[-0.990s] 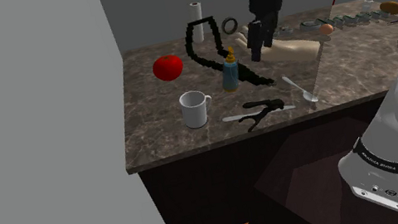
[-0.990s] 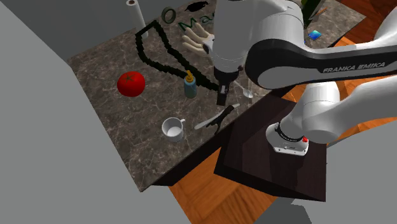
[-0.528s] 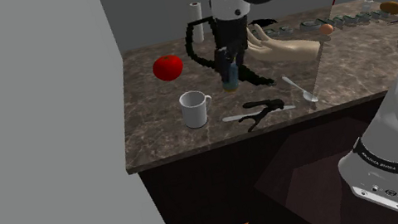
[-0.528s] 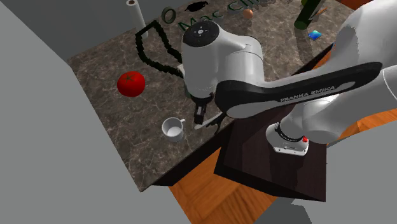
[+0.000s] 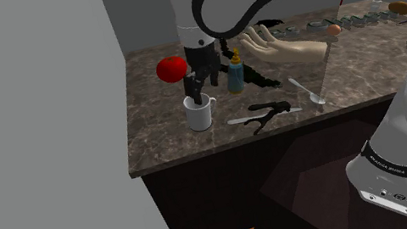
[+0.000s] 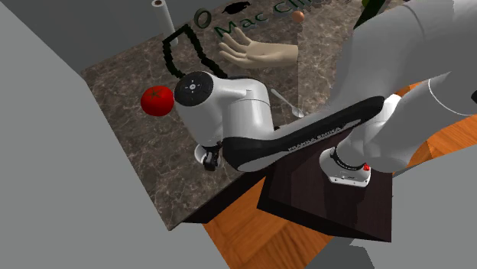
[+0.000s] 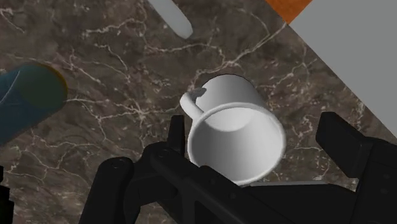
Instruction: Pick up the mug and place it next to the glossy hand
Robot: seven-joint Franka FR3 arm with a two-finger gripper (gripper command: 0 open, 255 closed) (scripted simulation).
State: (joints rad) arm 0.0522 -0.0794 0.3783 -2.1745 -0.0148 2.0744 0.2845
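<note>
A white mug stands upright on the dark marble counter, near its front edge. My black gripper hangs just above the mug's rim, open. In the wrist view the mug sits between the spread fingers, its handle toward the nearer finger; I cannot tell whether they touch. The glossy beige hand lies palm up further back on the counter, to the shoulder view's right. In the second exterior view the arm covers most of the mug, and the hand lies beyond.
A red tomato sits behind the mug, and a teal bottle stands between mug and hand. A black tool, a spoon and a black chain lie nearby. The counter drops off just in front of the mug.
The arm swung from above the hand toward the shoulder view's left and came down over the mug. The fingers stayed open, and the mug has not moved.
</note>
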